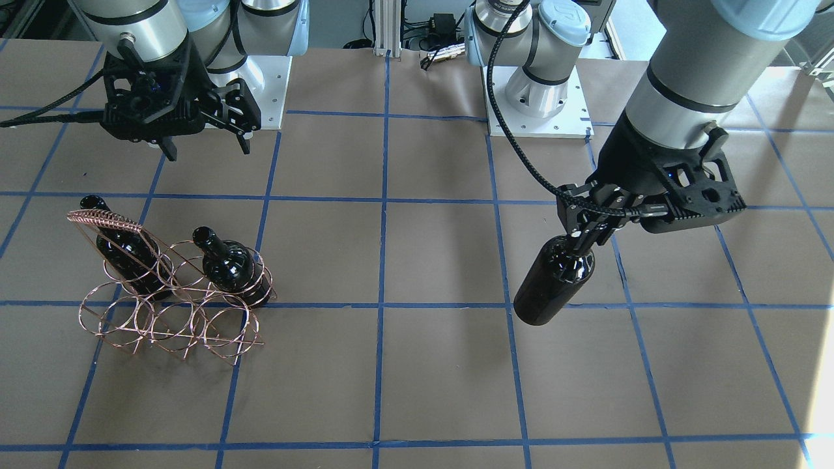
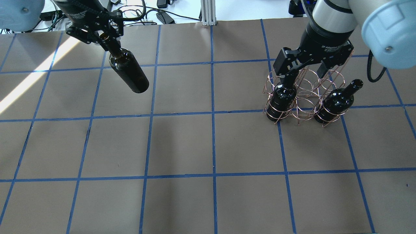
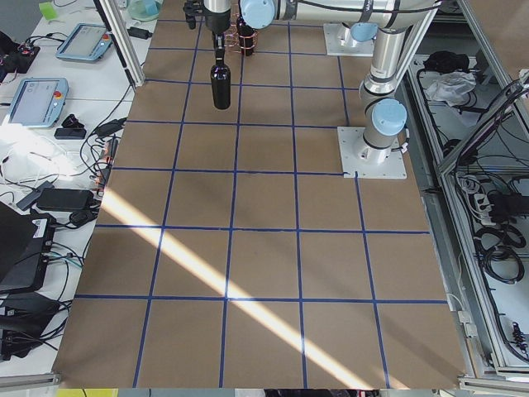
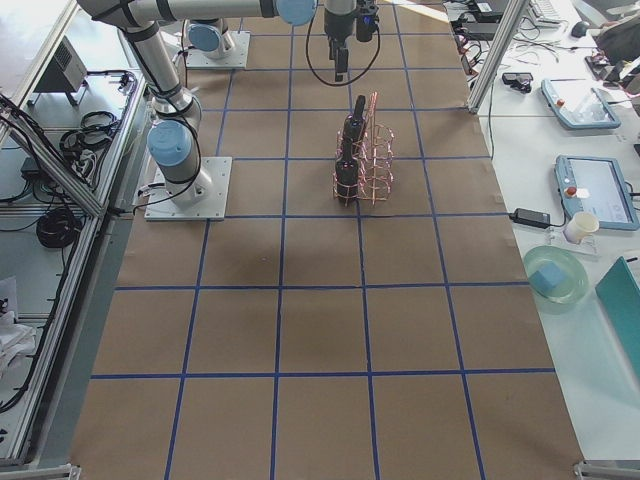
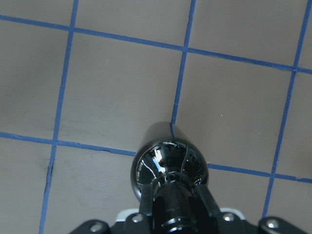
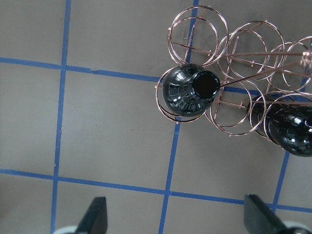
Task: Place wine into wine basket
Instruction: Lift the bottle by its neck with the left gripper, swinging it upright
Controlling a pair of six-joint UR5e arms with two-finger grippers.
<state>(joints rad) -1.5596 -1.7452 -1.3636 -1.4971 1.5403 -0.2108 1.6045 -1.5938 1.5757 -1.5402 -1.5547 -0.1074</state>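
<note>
a: fig. 1. what do we see at each end effector?

b: the left gripper [image 1: 584,236] is closed on the slim neck of the wine [image 1: 552,281]. the body hangs below its fingers, and we judge it to be off the table [image 1: 417,371]. the right gripper [image 2: 306,74] is spread wide and holds nothing. the wine basket [image 2: 305,95] sits directly beneath the right gripper and well apart from the left one. it holds one seated bottle [image 2: 282,97] and a second seated bottle [image 2: 335,101], with a free loop between them.

a: what do we judge could go wrong from here?

b: three things. the hold is on glossy glass at the neck alone, so a quick traverse may set the body swinging or let it slide through the fingers. the open right gripper occupies the space above the basket, so the arms may meet there. the wire is thin, so a base arriving off-centre over a loop, or brushing the slanted handle [image 1: 104,220], may tip the basket.
</note>
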